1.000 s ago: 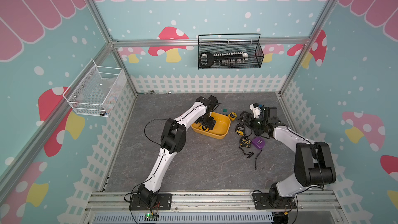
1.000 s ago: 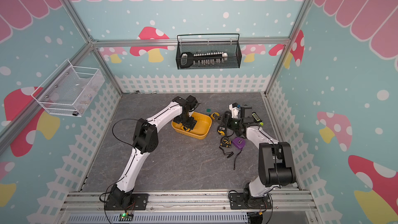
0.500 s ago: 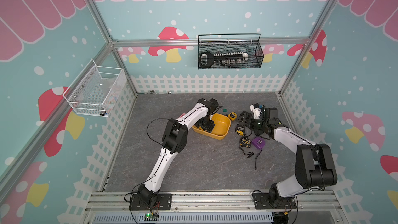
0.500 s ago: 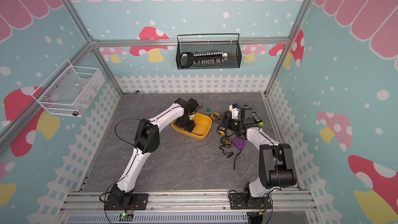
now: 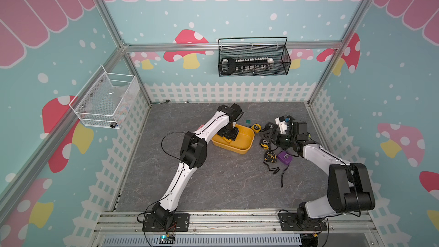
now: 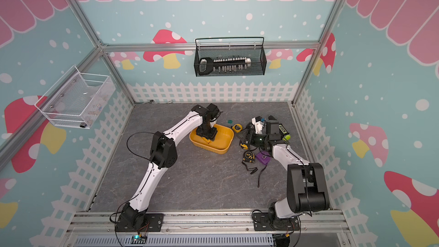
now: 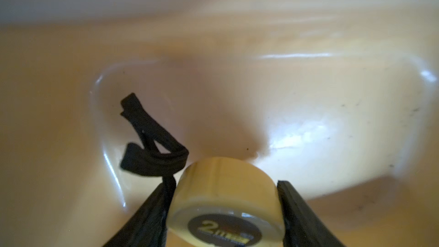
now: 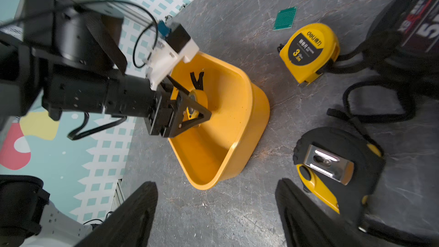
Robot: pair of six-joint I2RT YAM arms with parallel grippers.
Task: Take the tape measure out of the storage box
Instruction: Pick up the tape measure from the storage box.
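tape measure (image 7: 225, 196), a small round yellow one with 2m printed on its face, is sitting inside the storage box (image 7: 308, 115), below the rim and toward one end of the tub. the left gripper (image 7: 224, 186) is reaching down into the box, and its black fingers (image 7: 292, 205) are pressing against opposite sides of the case, so the pincer is standing closed to the width of the tape measure and gripping it. a black strap (image 7: 152, 158) is trailing from the case across the tub's bottom, and part of it is getting pinched between one finger and the case. whether the tape measure is resting on the bottom or hanging just clear of it is not showing.

in both top views the storage box (image 5: 237, 149) (image 6: 213, 149) is sitting on the grey floor (image 5: 213, 181) between the two arms, and the left gripper (image 5: 230, 136) (image 6: 206, 135) is hiding part of the tape measure there.

the right gripper (image 8: 217, 184) is hovering low over the floor just beside the box, its fingers spreading wide with nothing between them. a 3m tape measure (image 8: 308, 51) is lying outside the box near its far wall, beside a small green board (image 8: 286, 17). a black and yellow tape measure (image 8: 337, 169) is lying clip side up just beside the right gripper.
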